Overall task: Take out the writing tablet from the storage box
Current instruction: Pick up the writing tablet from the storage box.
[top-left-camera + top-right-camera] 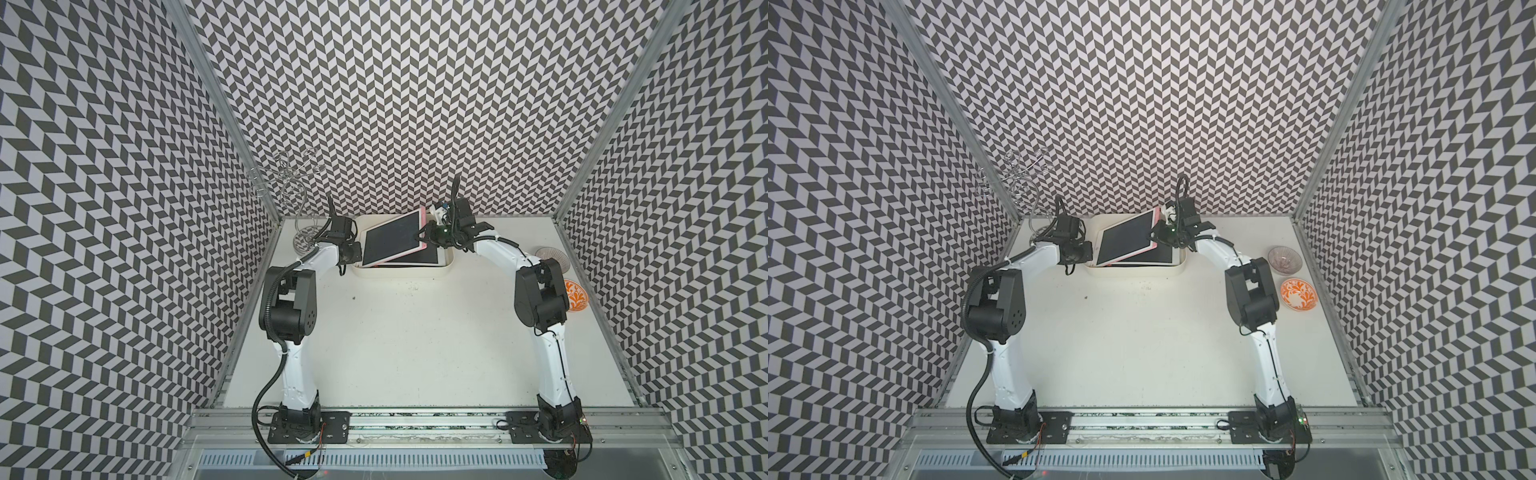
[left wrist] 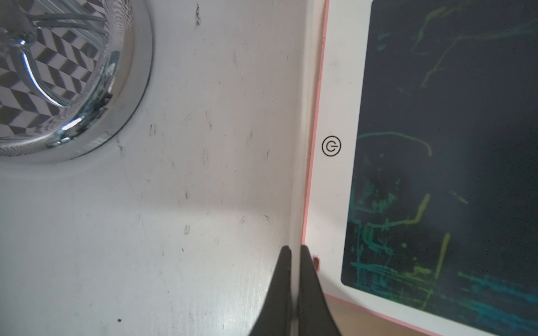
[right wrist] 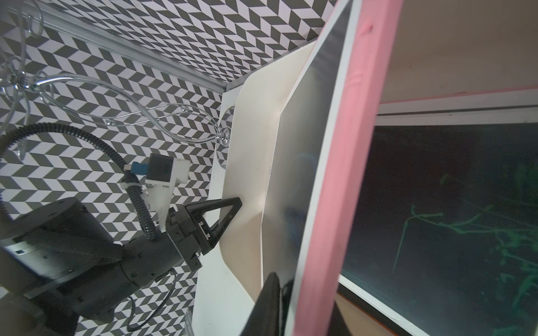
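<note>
Both arms bent fwd; L gripper [image 2: 295, 251] pinching storage box [image 1: 401, 272] wall, R gripper [image 1: 422, 239] clamping tilted writing tablet [image 1: 390, 241] edge.

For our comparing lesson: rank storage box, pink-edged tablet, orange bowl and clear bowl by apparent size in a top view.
storage box
pink-edged tablet
orange bowl and clear bowl: too alike to rank

glossy writing tablet [image 1: 392, 241], matt storage box [image 1: 399, 272]
</note>
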Available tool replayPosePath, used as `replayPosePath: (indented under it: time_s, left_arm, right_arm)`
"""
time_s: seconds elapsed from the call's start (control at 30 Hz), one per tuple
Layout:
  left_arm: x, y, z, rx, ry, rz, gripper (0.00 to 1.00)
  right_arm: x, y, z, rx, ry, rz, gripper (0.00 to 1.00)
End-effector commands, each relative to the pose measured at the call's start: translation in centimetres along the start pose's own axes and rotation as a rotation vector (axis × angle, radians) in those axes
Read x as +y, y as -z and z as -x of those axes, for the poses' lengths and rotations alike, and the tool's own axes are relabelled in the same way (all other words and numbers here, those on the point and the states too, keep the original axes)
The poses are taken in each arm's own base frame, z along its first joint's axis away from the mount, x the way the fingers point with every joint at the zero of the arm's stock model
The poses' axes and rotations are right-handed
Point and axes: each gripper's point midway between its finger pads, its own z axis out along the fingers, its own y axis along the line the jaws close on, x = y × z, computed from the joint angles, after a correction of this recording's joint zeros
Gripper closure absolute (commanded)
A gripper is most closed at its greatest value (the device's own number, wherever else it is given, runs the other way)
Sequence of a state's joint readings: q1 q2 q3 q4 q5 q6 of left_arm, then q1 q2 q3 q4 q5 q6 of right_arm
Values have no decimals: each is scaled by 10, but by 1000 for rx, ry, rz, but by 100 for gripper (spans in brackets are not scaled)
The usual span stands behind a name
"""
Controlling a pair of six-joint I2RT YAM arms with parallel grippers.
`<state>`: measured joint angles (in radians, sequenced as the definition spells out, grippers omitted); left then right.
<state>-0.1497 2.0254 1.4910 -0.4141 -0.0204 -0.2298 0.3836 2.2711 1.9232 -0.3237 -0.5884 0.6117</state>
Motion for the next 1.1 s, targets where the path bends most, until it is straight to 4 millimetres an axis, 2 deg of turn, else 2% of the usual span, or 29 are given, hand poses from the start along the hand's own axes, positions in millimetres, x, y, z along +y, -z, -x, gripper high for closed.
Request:
replayPosePath:
  time_s: [0.0, 0.1, 0.13, 0.4, 0.77, 1.07]
  left_arm:
    - [-18, 11, 11, -15, 19, -81, 100]
    - [-18, 10, 11, -17, 32, -87, 100]
    - [-18, 11, 10, -17, 33, -87, 100]
    - [-18, 12, 9, -17, 48, -89, 100]
    - [-21, 14, 11, -26, 64, -108, 100]
    - [-24, 21, 14, -39, 76, -125, 100]
  right_arm:
    - [22, 15, 17, -69, 41, 43, 85]
    - [22, 17, 15, -69, 29, 45, 94]
    - [23, 18, 14, -69, 26, 50, 100]
    - [37, 33, 17, -85, 12, 116, 100]
    - [58, 71, 31, -140, 43, 146, 100]
    - [72, 96, 20, -156, 68, 164, 100]
